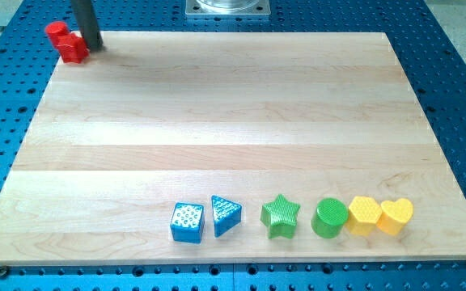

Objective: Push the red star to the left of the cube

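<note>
Two red blocks sit at the board's top left corner. One [56, 32] is at the very corner; the other [74, 48] is just below and right of it. Their shapes are hard to make out, so I cannot tell which is the star. My tip [94, 46] stands right against the right side of the lower red block. The blue cube [187, 222] sits near the view's bottom, left of centre, far from my tip and the red blocks.
Along the bottom runs a row right of the cube: a blue triangle [226, 215], a green star [280, 215], a green cylinder [330, 217], a yellow hexagon-like block [364, 215], a yellow heart [396, 216]. The wooden board [233, 121] lies on a blue perforated table.
</note>
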`<move>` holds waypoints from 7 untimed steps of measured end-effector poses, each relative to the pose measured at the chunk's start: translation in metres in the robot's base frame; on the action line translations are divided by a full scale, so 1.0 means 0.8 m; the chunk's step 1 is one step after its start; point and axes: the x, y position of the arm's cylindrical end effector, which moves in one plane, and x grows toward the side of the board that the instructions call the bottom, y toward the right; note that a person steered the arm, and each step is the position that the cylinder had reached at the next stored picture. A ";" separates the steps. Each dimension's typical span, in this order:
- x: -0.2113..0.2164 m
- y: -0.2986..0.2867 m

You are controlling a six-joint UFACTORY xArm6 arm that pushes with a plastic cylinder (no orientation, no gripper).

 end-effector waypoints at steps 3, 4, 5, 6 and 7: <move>0.025 -0.039; 0.139 0.051; 0.233 0.106; 0.168 0.099; 0.155 0.047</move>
